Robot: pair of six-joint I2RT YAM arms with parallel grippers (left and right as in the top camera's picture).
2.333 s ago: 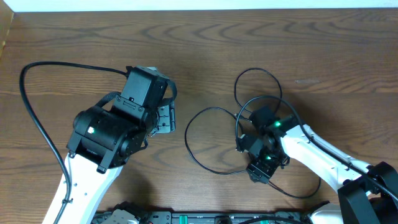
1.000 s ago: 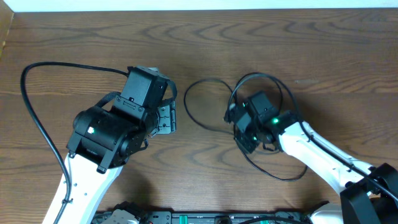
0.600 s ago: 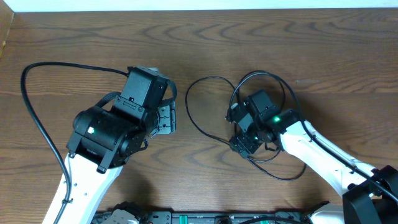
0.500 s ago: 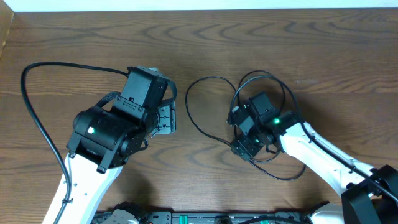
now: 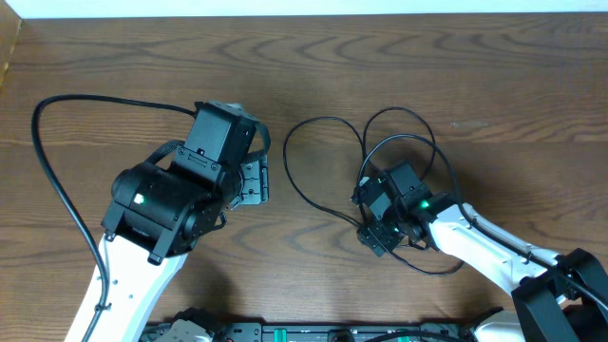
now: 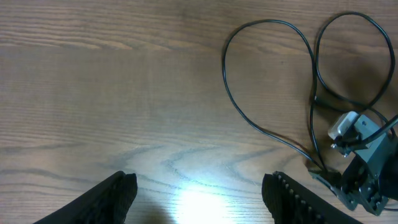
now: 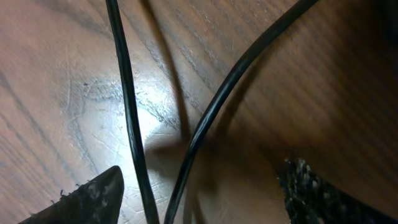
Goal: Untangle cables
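Far to the left of the cables [image 5: 287, 171], the thick black lead [image 5: 95, 96] of the left arm curves over the worktop [image 5: 494, 76]; it belongs to the rig and is not part of the job. Nearer the cables, but well apart from them, the left claw [image 5: 254, 180] hangs with its jaws wide and nothing between them. It is probably parked there, facing the loops, so that it can take one strand once the other arm has parted them. The cables are thin black cords lying flat in a few overlapping loops, crossing near their lower right. Right on that crossing sits the right claw [image 5: 380, 230], low over the wood with its jaws well apart. Its own camera shows two black strands [image 7: 127, 106] running between the fingers [image 7: 93, 193] without being pinched, so I judge it has no grip on them. The worktop is dark brown wood grain with a bright glare patch. Only a pale strip along its far edge shows anything of the room.
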